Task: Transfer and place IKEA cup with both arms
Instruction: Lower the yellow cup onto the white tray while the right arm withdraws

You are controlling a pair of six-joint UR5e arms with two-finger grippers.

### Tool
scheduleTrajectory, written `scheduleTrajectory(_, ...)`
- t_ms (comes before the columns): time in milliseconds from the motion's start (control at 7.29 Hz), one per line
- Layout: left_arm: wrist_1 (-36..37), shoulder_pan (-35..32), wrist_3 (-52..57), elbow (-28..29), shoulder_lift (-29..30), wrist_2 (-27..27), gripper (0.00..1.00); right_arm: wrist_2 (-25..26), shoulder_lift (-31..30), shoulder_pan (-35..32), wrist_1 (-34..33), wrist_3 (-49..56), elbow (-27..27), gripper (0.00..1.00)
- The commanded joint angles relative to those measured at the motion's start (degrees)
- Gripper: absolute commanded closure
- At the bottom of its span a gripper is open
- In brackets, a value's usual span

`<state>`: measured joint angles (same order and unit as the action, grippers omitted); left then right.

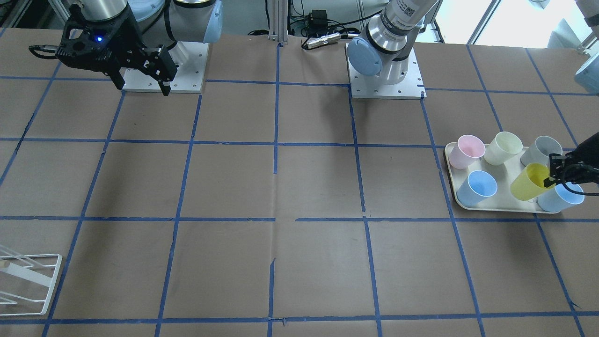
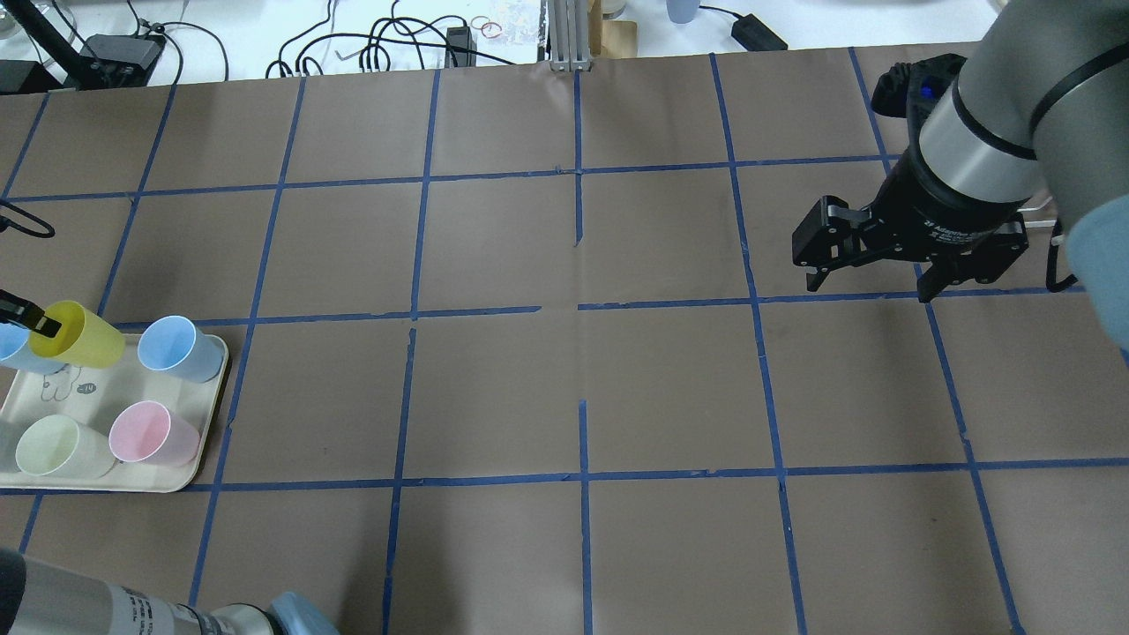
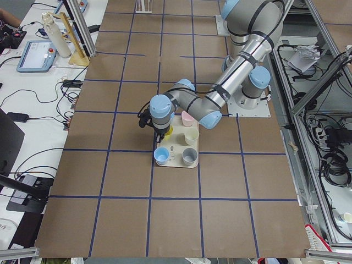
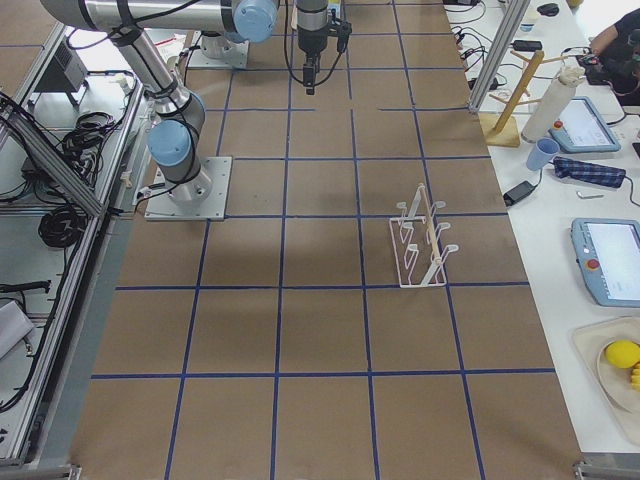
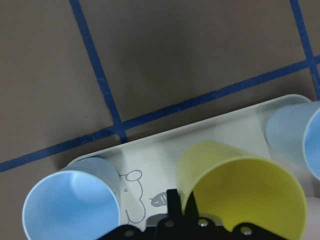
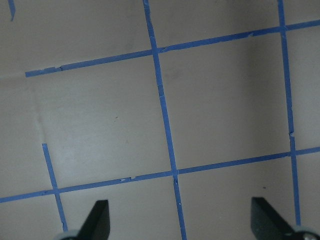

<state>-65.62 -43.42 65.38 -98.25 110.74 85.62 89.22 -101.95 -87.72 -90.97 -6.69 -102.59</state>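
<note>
Bright yellow plastic tumbler (image 1: 529, 181), rim pinched by the black left gripper (image 1: 552, 176). Black right gripper (image 2: 869, 289) gapes wide at two o'clock in the overhead view.

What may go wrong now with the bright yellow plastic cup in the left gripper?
The left gripper pinches only the rim of the tilted bright yellow plastic cup, so it may slip. The light blue plastic cup stands close beside it on the cream tray; lowering may knock it.
</note>
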Motion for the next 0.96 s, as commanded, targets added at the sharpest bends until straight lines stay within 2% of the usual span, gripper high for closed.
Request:
scheduleTrajectory(0,0.5,-0.09,0.28,-0.8,1.32,-0.02,1.0,0.34,0.52,-0.08,-0.78,0.71,0.45,0.0)
scheduleTrajectory(549,0.94,-0.35,0.19,-0.8,2.37,0.07,1.0,-0.36,-0.18,-0.08,0.09,1.16,0.28,0.0)
scheduleTrajectory(824,0.94,-0.35,0.1,-0.71,3.25,-0.01,0.41,-0.19,-0.18,-0.08,0.09,1.33,0.46,0.0)
